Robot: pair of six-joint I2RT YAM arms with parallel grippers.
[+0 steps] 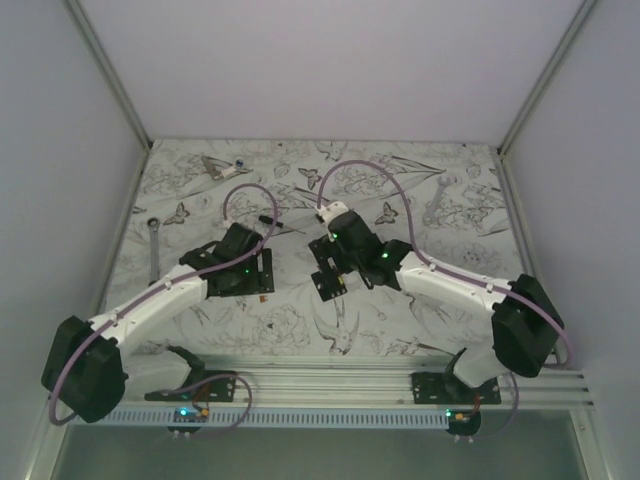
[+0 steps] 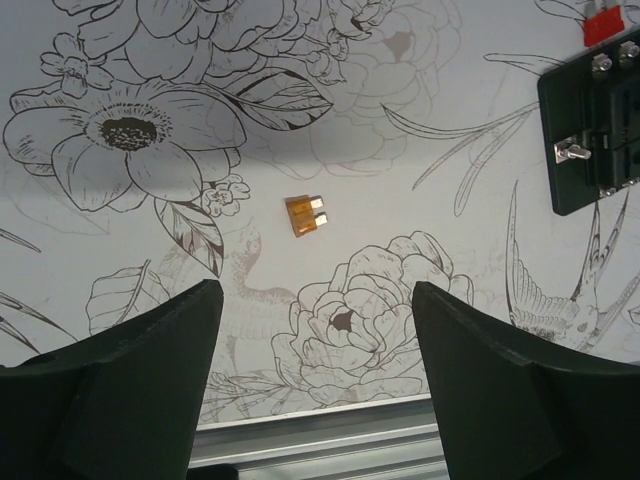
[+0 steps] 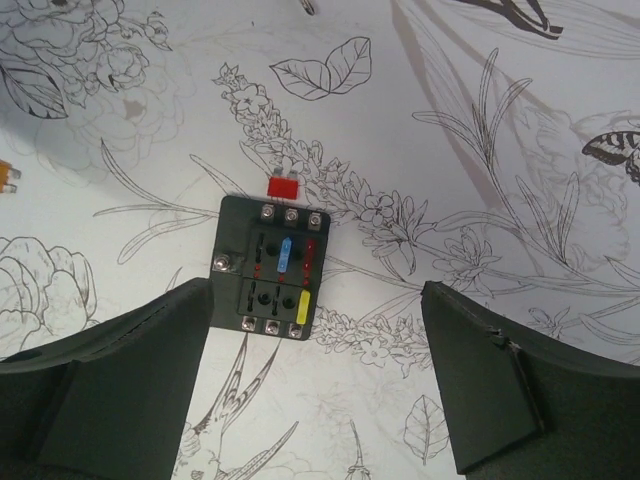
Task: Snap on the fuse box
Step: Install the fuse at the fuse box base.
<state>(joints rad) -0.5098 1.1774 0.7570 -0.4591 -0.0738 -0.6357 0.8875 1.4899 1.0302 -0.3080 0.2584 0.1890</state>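
The fuse box [image 3: 270,265] is a small black square block lying flat on the flower-print mat. A blue, a red and a yellow fuse sit in its slots. My right gripper [image 3: 315,390] is open and empty, hovering above the mat; the box lies just ahead of its left finger [image 3: 120,390]. In the top view the box [image 1: 330,285] is partly hidden under this gripper [image 1: 332,262]. My left gripper [image 2: 315,340] is open and empty, left of the box [image 2: 595,130], which shows at the right edge of its view. It also shows in the top view [image 1: 255,272].
A loose orange fuse [image 2: 306,213] lies on the mat ahead of the left gripper. A loose red fuse [image 3: 254,187] lies against the box's far edge. A metal wrench [image 1: 152,250] lies at the mat's left side. An aluminium rail [image 1: 330,385] runs along the near edge.
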